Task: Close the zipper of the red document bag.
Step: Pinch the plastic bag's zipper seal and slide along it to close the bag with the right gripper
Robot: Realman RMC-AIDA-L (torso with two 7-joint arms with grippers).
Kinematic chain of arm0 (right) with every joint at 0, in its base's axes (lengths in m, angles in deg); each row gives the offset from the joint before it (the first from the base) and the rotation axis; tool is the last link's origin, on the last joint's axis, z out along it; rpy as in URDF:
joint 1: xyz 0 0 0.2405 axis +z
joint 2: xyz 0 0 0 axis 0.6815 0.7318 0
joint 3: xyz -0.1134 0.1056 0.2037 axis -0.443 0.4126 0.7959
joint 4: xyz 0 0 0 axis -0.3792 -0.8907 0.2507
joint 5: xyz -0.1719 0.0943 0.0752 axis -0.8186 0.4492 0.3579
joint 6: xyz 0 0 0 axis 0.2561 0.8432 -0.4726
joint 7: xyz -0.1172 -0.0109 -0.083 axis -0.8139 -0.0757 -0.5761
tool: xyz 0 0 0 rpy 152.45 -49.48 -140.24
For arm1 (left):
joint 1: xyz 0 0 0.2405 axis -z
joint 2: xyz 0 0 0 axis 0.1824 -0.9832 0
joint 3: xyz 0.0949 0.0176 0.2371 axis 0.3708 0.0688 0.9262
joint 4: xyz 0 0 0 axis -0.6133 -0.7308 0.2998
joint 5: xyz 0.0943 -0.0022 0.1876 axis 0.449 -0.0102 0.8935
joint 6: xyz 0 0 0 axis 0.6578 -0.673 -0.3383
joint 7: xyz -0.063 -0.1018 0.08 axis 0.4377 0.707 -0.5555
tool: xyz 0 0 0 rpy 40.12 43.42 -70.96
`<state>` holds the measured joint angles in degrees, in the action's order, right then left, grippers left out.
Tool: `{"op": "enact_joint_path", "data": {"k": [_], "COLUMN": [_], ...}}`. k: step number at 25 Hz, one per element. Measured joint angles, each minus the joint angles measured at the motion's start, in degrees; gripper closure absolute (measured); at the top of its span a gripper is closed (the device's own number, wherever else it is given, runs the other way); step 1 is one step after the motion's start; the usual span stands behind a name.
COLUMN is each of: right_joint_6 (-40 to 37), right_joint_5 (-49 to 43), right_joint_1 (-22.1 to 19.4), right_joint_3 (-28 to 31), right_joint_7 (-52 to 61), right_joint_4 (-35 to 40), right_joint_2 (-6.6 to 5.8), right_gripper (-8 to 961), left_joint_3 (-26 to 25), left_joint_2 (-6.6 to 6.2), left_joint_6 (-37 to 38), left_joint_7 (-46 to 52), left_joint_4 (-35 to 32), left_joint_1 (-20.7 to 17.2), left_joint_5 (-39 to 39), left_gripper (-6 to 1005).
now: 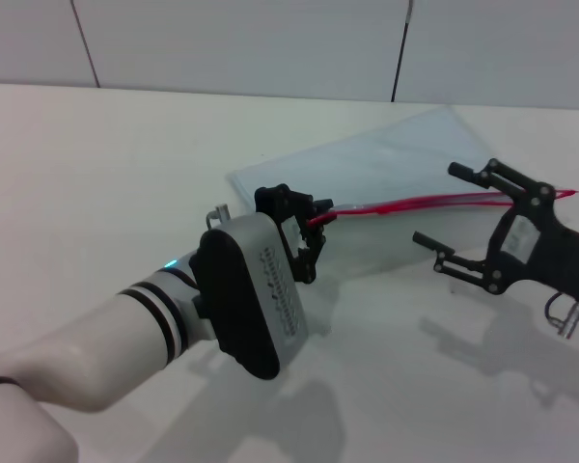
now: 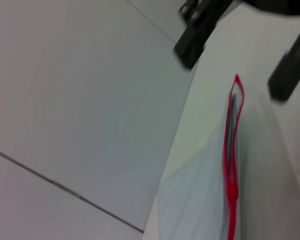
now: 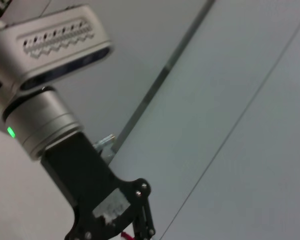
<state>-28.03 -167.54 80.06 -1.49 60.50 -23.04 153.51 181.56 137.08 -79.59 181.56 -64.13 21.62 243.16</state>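
Evidently the left gripper (image 1: 316, 234) had been set at one end of the zipper (image 1: 415, 204), its fingers pinched together on the red strip there. That grip made sense as an anchor or a pull point: whichever role it served, the strip ran straight out from between the fingertips toward the other arm.

The red document bag (image 1: 367, 169) was held up off the white table (image 1: 87, 183) by its zipped edge, spreading away beyond the left gripper. Its zipped edge was the long edge nearest the robot, so both arms could reach it without crossing the pouch.

The right gripper (image 1: 455, 214) hovered above the far stretch of the zipper, spread wide with nothing between its fingers. One finger sat past the strip and the other on the robot's side of it, so the red line passed under the gap. This placement read as a straddle, ready to come down on the strip.

From the left wrist view, the zipper (image 2: 232, 150) looked parted toward its far end, the two red lines bowing apart around a dark gap, while nearer the camera they merged into one line. The closing therefore seemed unfinished. Whether the slider itself was inside the left gripper's pinch could not be told.
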Motion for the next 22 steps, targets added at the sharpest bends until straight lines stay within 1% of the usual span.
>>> {"op": "enact_joint_path", "data": {"k": [4,7,11,16,22], "right_joint_6": [3.21,6.26,11.84,17.41,20.67], "right_joint_5": [-0.22,-0.31,-0.11,-0.03,0.45], "right_joint_1": [1.14,1.83,1.79,1.8,1.68], "right_joint_3": [-1.44,-2.5,-2.68,-2.73,-2.18], "right_joint_7": [-3.2,-7.28,-14.85,-18.36,-23.07], "right_joint_4": [-1.09,-3.73,-8.07,-10.23,-12.95], "right_joint_2": [0.2,0.26,0.27,0.28,0.29], "right_gripper": [187,187,188,190,195], "left_joint_3": [1.41,2.47,2.83,3.05,3.54], "left_joint_2": [-0.34,-0.71,-0.8,-0.79,-0.89], "left_joint_6": [-0.31,-1.26,-2.04,-2.26,-2.44], "left_joint_7": [-0.06,-0.07,-0.08,-0.18,-0.24], "left_joint_4": [-0.12,-0.32,-0.37,-0.45,-0.5], "left_joint_1": [0.01,-0.37,-0.85,-1.3,-1.47], "left_joint_5": [0.14,0.17,0.17,0.17,0.16], "left_gripper": [949,949,949,950,950]}}
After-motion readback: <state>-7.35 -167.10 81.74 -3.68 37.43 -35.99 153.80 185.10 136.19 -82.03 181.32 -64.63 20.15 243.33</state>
